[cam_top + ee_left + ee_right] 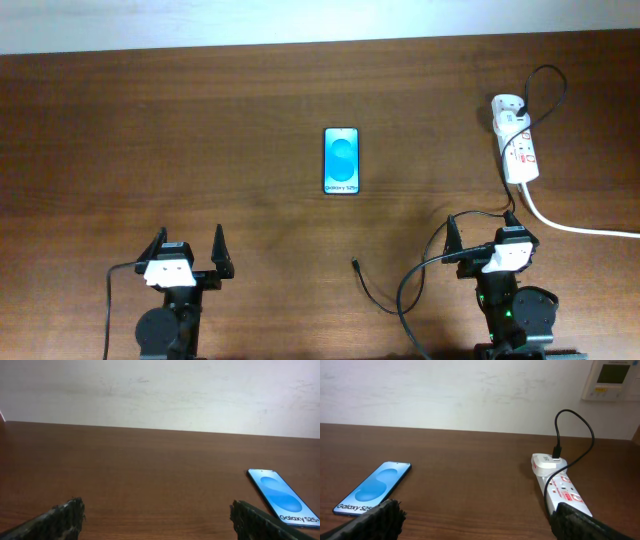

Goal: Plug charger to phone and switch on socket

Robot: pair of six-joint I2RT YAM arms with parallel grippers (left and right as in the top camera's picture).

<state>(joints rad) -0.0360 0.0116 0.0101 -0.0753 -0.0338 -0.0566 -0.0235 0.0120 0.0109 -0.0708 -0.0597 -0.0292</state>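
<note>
1. Loose tip of the charger [356, 266] lies on the bench [200, 120] between my arms. Its plug [506, 106] sits in the socket [519, 150], far right.
2. The phone [341, 161] lies flat mid-bench, text end toward me.
3. Both empty and wide: left pincer [190, 252], right pincer [482, 232].
4. I'd pinch right behind the tip and keep it level for the port.

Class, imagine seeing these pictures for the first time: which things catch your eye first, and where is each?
The phone, its blue screen glowing, lies in the middle of the dark wooden table. The white power strip sits at the far right, a thin black cable looping from its plug; the cable's loose tip lies near the right arm.
</note>
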